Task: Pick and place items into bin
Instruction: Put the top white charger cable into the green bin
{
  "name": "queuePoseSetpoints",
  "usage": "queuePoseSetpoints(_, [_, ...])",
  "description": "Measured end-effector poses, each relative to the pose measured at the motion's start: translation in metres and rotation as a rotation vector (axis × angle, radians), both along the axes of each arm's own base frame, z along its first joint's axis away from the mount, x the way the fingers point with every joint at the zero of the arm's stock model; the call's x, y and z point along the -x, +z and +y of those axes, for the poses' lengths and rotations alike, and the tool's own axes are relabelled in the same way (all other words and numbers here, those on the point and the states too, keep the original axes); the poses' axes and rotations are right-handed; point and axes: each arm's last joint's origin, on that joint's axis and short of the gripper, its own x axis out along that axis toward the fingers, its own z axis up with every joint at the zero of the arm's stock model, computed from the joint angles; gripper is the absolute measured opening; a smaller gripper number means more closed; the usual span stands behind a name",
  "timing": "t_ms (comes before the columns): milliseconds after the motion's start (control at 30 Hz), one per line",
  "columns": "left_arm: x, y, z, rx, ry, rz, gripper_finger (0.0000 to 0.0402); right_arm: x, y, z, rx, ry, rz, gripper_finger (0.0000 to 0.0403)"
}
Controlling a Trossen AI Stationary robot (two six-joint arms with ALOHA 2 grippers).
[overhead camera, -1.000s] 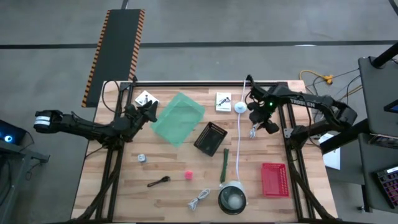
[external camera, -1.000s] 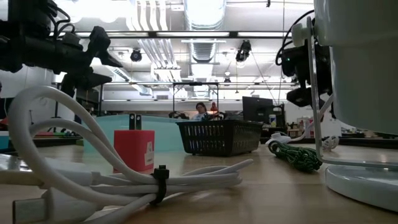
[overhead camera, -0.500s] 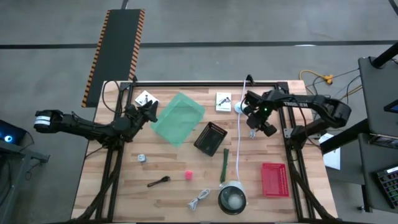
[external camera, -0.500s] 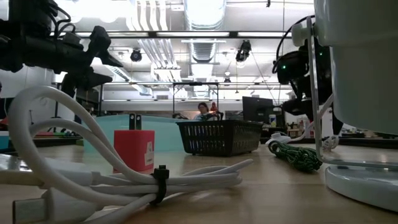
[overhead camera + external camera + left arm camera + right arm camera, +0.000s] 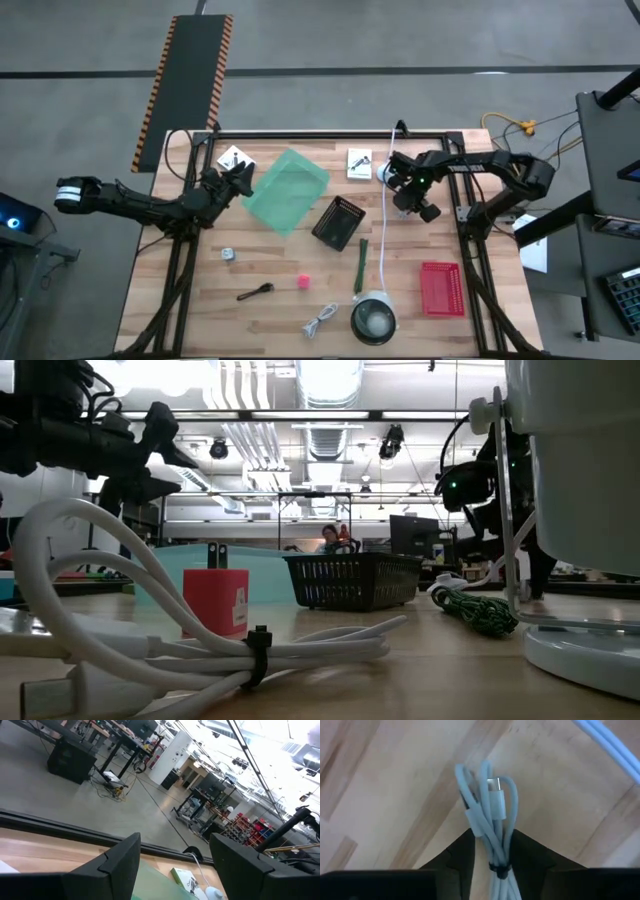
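A coiled silver-white cable (image 5: 492, 800) lies on the wooden table beside the long white cord (image 5: 386, 232). My right gripper (image 5: 493, 851) points down over it, closing on the bundle; the high view shows this gripper (image 5: 405, 200) right of the cord. My left gripper (image 5: 175, 865) stands open and level at the table's left (image 5: 240, 178), beside the green bin (image 5: 287, 190), with nothing between its fingers. Cards (image 5: 359, 162), a dark green stick (image 5: 361, 265), a pink charger block (image 5: 302, 282), a brown spoon (image 5: 255, 292), a metal piece (image 5: 229, 254) and another cable (image 5: 320, 322) lie loose. My right gripper is closing on the coiled cable with its two fingers near the bundle's tied end (image 5: 496, 854), just beyond the black tie. The fingers come from above, pointing steeply down, one on each long side of the bundle. The looped end with the plug (image 5: 496, 797) lies on the table.
A black basket (image 5: 338, 222) stands mid-table and a red basket (image 5: 440, 288) at the near right. A round lamp sits at the near edge. The cord's round puck (image 5: 386, 172) lies just beyond my right gripper.
My right gripper has come down onto the coiled cable, which earlier showed uncovered beside it. The cable has stayed where it lay.
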Motion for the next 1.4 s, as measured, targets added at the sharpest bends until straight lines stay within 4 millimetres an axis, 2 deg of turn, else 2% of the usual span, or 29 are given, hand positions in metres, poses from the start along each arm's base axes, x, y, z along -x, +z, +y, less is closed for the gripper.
queuePoseSetpoints(300, [0.000,0.001,0.000,-0.001,-0.004,-0.010,0.0222,-0.001,0.000,-0.001,-0.008,-0.159,0.025,0.0022])
queuePoseSetpoints(533, [0.000,0.002,0.000,-0.001,-0.005,-0.014,0.0222,0.001,0.018,0.000,-0.006,-0.296,-0.030,0.0020])
queuePoseSetpoints(667, [0.000,0.003,0.000,-0.001,-0.006,-0.022,0.0222,0.000,0.038,0.001,-0.061,-0.339,-0.162,0.0020])
queuePoseSetpoints(833, [0.000,0.007,-0.001,-0.007,-0.035,-0.068,0.0222,0.000,0.075,-0.004,-0.150,-0.456,-0.396,0.0019])
queuePoseSetpoints(1000, [-0.001,0.010,-0.001,-0.012,-0.059,-0.088,0.0222,0.001,0.109,-0.017,-0.341,-0.521,-0.695,0.0018])
queuePoseSetpoints(1167, [-0.013,0.027,-0.004,-0.093,-0.191,-0.066,0.0222,-0.006,0.129,-0.027,-0.552,-0.592,-0.840,0.0018])
queuePoseSetpoints(1267, [-0.025,0.049,-0.005,-0.181,-0.246,-0.041,0.0222,-0.012,0.135,-0.029,-0.608,-0.579,-0.884,0.0018])
queuePoseSetpoints(1400, [-0.045,0.079,-0.005,-0.275,-0.231,-0.006,0.0222,-0.016,0.137,-0.030,-0.628,-0.594,-0.899,0.0018])
